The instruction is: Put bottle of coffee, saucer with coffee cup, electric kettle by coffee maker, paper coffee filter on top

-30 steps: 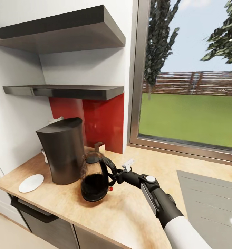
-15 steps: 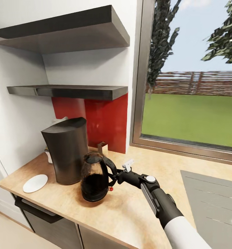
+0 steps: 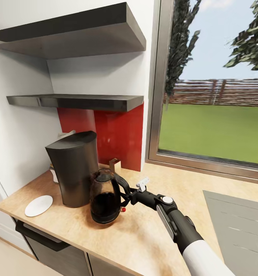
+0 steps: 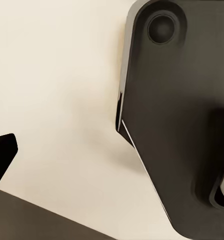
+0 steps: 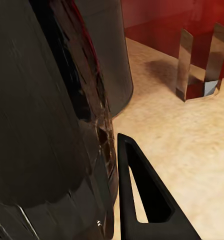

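I had the right gripper (image 3: pixel 126 196) clamped on the loop handle of the electric kettle (image 3: pixel 104 197): rounded clear glass, black base, red switch.

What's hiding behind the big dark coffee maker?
A white paper tip pokes up behind the coffee maker, and something white peeks out at its base. The machine covers the rest, so I cannot tell what they are.
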`<state>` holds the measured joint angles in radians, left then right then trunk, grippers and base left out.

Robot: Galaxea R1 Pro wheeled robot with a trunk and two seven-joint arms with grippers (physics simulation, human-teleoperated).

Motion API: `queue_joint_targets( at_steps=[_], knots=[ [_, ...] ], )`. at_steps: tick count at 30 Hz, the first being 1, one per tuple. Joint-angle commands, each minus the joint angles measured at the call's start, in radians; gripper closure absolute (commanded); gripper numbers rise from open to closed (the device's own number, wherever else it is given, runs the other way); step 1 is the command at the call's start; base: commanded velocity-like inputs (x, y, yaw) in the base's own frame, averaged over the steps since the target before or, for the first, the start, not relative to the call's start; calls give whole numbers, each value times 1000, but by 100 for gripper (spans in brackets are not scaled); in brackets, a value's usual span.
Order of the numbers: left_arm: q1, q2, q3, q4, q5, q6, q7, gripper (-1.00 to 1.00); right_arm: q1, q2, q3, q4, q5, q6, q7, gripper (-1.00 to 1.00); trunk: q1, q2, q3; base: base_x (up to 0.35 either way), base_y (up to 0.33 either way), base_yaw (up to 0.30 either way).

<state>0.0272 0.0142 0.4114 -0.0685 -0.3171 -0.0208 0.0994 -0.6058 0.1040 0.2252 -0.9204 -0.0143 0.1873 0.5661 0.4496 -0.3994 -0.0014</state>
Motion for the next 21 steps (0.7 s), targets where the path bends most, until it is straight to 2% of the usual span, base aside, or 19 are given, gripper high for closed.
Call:
queue_joint_targets(
  at_steps=[1,18,19,21],
  knots=[
    [0,0,8,-1,-10,-2,2,-100,0,0,-1,-2,-6,8,3,100,0,-1,0,10,4,0],
    [0,0,7,-1,-11,-2,2,-100,0,0,-1,3,-6,8,3,100,0,-1,0,1,0,0],
    [0,0,7,-1,-11,-2,2,-100,0,0,-1,3,-6,8,3,-100,0,-1,0,0,0,0],
    [0,0,7,-1,-11,-2,2,-100,0,0,0,3,-6,8,3,-100,0,-1,0,0,0,0]
  ],
)
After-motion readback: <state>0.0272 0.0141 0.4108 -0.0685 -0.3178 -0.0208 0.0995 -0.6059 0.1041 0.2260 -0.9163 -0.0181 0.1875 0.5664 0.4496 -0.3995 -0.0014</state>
